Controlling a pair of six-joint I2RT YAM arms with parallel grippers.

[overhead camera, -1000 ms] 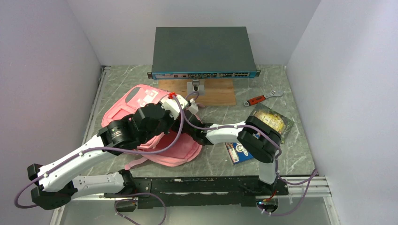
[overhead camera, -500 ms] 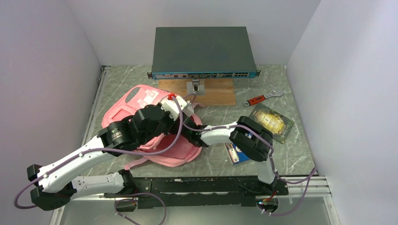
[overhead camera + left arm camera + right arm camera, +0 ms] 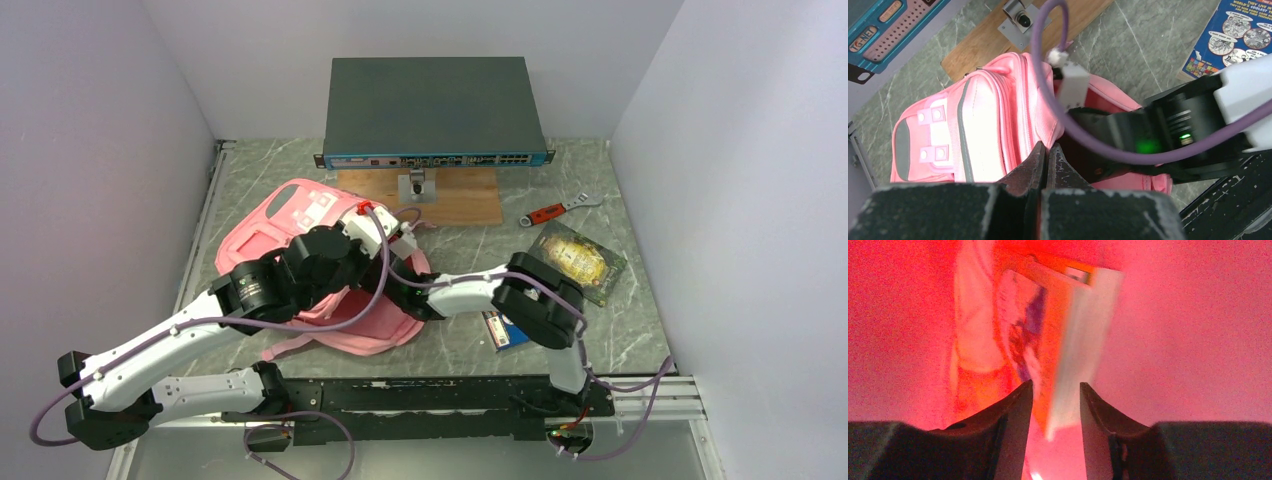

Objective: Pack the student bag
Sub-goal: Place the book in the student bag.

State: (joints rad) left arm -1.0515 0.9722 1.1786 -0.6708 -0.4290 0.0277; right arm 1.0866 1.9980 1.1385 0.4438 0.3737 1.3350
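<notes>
The student bag (image 3: 290, 215) is a pink backpack lying left of centre, and its pale front pocket (image 3: 948, 135) faces the left wrist camera. My left gripper (image 3: 1047, 146) is shut on the pink rim of the bag's opening and holds it up. My right arm (image 3: 1188, 120) reaches into that opening, so its fingers are hidden in the top view. Inside, everything glows red. My right gripper (image 3: 1055, 385) stands open there, with a thin book (image 3: 1068, 340) with an orange cover between the fingers, blurred and loose.
A blue comic book (image 3: 505, 328) lies on the table right of the bag, a green-and-gold book (image 3: 582, 262) beyond it. A red-handled wrench (image 3: 558, 208), a wooden board (image 3: 460, 198) and a dark network switch (image 3: 435, 110) sit at the back.
My right arm has stayed in the bag. Its jaws have parted around the book. The left gripper has kept its hold on the rim.
</notes>
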